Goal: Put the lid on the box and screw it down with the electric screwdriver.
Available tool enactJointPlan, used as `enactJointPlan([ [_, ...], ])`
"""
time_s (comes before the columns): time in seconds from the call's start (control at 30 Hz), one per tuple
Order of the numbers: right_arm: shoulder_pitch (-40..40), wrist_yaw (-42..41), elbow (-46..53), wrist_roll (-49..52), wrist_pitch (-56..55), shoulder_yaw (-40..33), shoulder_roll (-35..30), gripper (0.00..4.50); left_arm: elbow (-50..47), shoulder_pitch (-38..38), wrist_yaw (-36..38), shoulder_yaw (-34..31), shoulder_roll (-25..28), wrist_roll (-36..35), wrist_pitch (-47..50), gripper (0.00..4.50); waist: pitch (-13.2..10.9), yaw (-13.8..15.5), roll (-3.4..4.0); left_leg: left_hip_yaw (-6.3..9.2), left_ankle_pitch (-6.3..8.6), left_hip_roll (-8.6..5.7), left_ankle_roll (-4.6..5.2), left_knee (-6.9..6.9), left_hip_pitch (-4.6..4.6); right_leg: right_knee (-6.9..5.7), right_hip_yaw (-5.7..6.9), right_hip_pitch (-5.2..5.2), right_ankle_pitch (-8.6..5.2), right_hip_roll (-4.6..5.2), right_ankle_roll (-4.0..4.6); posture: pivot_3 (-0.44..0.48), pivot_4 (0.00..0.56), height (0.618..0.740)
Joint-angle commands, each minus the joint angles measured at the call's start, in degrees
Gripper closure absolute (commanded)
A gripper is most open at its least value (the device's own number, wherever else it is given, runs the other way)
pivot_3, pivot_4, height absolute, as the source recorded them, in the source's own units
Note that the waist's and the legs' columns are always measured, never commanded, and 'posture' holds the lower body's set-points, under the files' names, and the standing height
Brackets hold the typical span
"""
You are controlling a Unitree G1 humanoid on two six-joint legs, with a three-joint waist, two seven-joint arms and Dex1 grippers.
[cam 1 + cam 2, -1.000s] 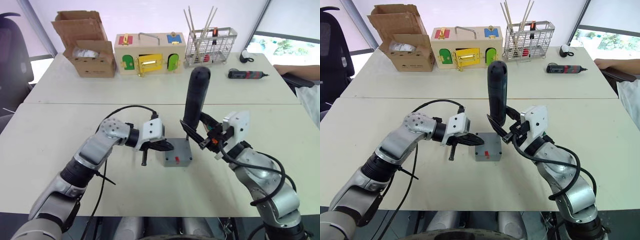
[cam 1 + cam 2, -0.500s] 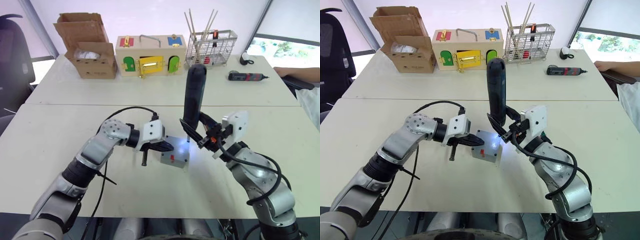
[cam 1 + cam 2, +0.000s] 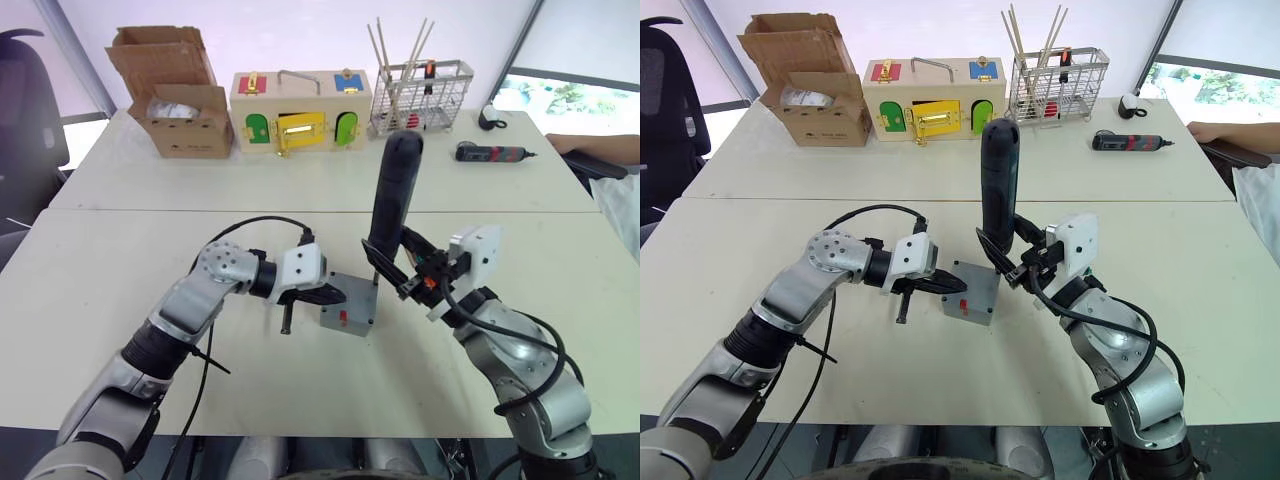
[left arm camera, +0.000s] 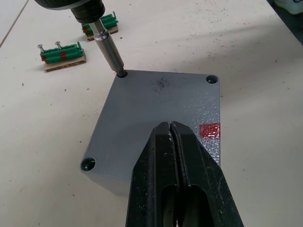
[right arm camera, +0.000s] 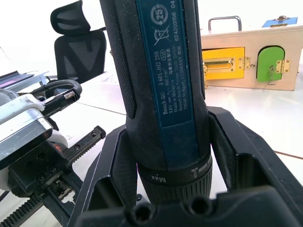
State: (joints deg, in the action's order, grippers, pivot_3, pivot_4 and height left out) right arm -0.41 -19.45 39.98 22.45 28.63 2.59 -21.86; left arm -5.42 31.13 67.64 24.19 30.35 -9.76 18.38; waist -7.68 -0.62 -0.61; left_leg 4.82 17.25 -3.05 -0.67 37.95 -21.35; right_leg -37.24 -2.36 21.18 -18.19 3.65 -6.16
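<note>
The electric screwdriver (image 3: 997, 190) is held nearly upright in the right gripper (image 3: 1012, 262), bit down in a corner hole of the lid (image 4: 156, 123). The lid covers the box (image 3: 970, 294), mid-table (image 3: 1200, 330), hiding its contents. The left gripper (image 4: 176, 177), fingers pressed together, rests on the lid.

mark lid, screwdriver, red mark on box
lid (image 4: 156, 118), left wrist view, bare top face.
screwdriver (image 3: 998, 190), right eye view, mid body.
red mark (image 4: 209, 131), left wrist view, its centre on the box side.
</note>
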Motion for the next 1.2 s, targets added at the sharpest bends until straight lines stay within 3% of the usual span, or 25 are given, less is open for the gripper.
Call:
enactJointPlan([
  [0.03, 3.8, -0.4, -2.8, -1.0, 1.6, 1.8, -0.3, 2.62, 1.5, -2.0, 1.5, 3.8, 1.4, 3.0, 0.8, 4.5, 0.1, 0.0, 0.02, 0.01, 0.0, 0.0, 0.0, -0.01, 0.0, 0.02, 0.0, 0.0, 0.0, 0.0, 0.0, 0.0, 0.15, 0.74],
  [0.93, 7.2, -0.7, -6.4, -3.9, -1.9, 3.0, -0.5, 2.62, 4.3, -3.4, 0.5, 5.8, 0.9, 5.7, -0.3, 4.5, 1.4, 0.2, -0.16, 0.05, 0.02, 0.01, 0.01, -0.28, 0.13, 0.37, 0.0, -0.18, -0.03, 0.09, 0.05, 0.0, 0.15, 0.74],
  [1.2, 7.6, -1.0, -7.0, -4.7, -2.6, 3.3, -0.5, 2.62, 6.1, -3.7, 0.1, 6.0, 0.4, 6.3, -1.2, 4.5, 1.5, 0.5, -0.11, 0.06, 0.04, 0.01, 0.03, -0.95, 0.94, 1.09, -0.02, -0.97, -0.15, 0.16, 0.31, 0.0, 0.15, 0.74],
])
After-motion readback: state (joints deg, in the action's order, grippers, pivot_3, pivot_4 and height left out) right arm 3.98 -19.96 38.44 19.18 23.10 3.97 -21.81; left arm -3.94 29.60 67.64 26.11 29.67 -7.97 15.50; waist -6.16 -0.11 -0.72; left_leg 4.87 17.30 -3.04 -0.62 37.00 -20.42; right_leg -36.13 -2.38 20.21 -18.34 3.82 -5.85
